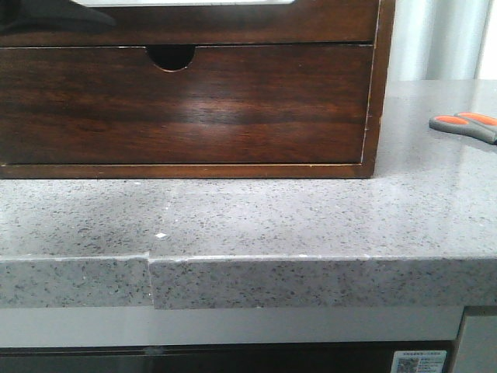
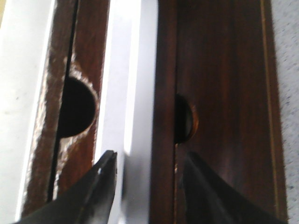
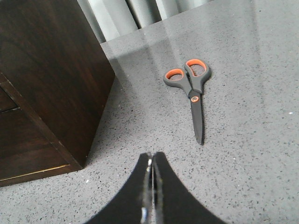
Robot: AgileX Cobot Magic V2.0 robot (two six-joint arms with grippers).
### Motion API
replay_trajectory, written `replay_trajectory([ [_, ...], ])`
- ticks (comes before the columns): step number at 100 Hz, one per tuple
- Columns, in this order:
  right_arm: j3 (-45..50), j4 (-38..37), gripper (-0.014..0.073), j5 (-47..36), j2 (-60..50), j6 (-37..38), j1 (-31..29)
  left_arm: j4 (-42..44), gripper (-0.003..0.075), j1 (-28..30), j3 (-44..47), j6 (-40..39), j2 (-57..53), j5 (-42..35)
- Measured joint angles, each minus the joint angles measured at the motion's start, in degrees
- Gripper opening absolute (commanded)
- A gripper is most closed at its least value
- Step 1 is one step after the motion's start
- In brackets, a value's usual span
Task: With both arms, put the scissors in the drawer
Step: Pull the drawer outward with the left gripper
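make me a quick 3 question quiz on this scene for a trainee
1. True or false: the scissors lie inside a drawer.
2. Multiple choice: the right pincer is A) shut, holding nothing B) shut on the scissors C) wide open.
3. Short answer: what shape is the cutout in the front of the lower drawer, as the front view shows it?

Key
1. False. They lie flat on the grey countertop, beside the wooden cabinet.
2. A.
3. A small half-round notch at its top edge. The open left pincer hangs near it.
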Motion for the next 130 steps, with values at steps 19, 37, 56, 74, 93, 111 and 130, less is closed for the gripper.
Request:
replay_trajectory([
  [19, 0.0, 0.0, -0.0069, 0.0, 0.0, 0.0, 0.0, 0.0, 0.0283, 0.0, -1.6, 0.0, 1.2, 1.4],
  [37, 0.0, 0.0, -0.0069, 0.0, 0.0, 0.0, 0.0, 0.0, 0.0056, 0.0, -1.6, 0.0, 1.3, 1.7],
  [56, 0.0, 0.0, -0.0069, 0.0, 0.0, 0.0, 0.0, -0.2, -0.0022, 0.0, -1.7, 0.0, 1.0, 1.9],
  [74, 0.0, 0.0, -0.0069, 0.0, 0.0, 0.0, 0.0, -0.3, -0.0022, -0.3, -1.4, 0.0, 0.0, 2.3],
  [93, 0.0, 0.0, -0.0069, 0.0, 0.0, 0.0, 0.0, -1.5, -0.0022, -2.7, -0.1, 0.1, -3.2, 3.8],
  [111, 0.0, 0.0, -0.0069, 0.0, 0.0, 0.0, 0.0, -2.5, -0.0022, -6.8, 1.6, 0.1, -6.4, 6.3],
  [130, 0.0, 0.0, -0.0069, 0.0, 0.0, 0.0, 0.0, -3.4, -0.0022, -11.0, 2.9, 0.0, -9.8, 10.0],
])
